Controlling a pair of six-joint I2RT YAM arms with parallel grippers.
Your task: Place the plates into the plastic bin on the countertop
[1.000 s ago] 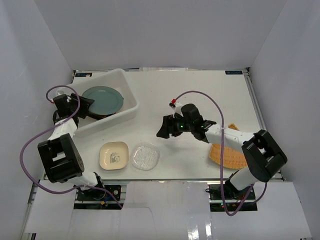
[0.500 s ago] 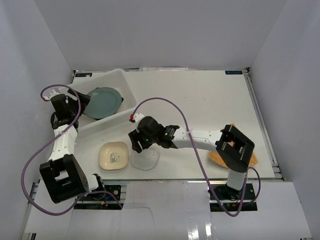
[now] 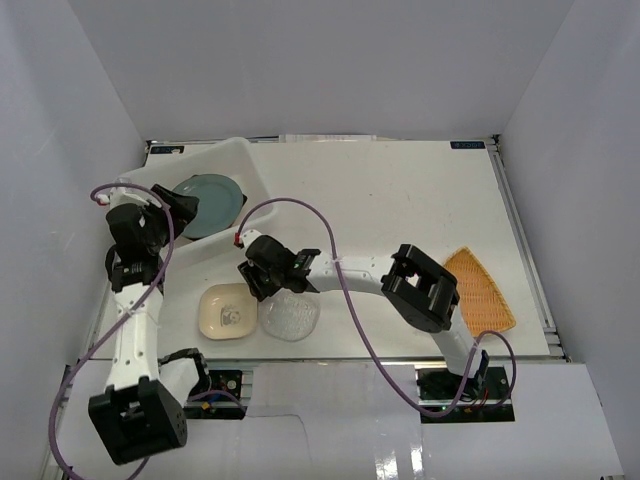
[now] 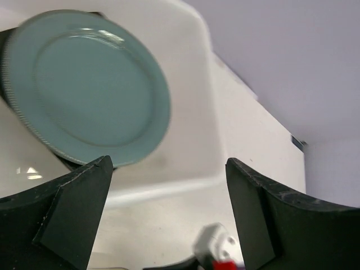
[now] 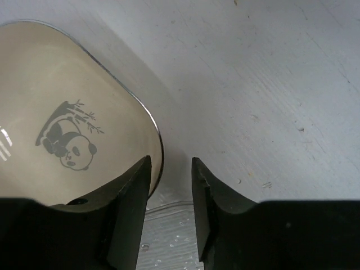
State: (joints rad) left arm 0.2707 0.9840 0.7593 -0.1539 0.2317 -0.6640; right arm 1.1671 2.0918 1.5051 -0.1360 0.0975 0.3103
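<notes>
The teal round plate point(image 3: 207, 203) lies tilted in the white plastic bin point(image 3: 258, 185), on top of a dark dish; it also shows in the left wrist view point(image 4: 84, 90). My left gripper point(image 3: 172, 211) is open and empty just above the bin's near-left side point(image 4: 169, 169). The small cream square plate point(image 3: 228, 310) with a panda print point(image 5: 67, 118) and the small clear glass plate point(image 3: 290, 316) lie side by side near the front edge. My right gripper point(image 3: 256, 281) is low and closing, with the cream plate's right rim between its fingers point(image 5: 171, 169). The orange woven plate point(image 3: 480, 290) lies at the right.
The white countertop point(image 3: 400, 200) has metal rails and white walls around it. My right arm stretches across the front of the table from its base to the left. Its purple cable point(image 3: 300, 205) loops above the table's middle.
My right arm has swept left from the table's middle to the cream and glass plates, leaving the orange plate uncovered. My left gripper has risen a little over the bin.
</notes>
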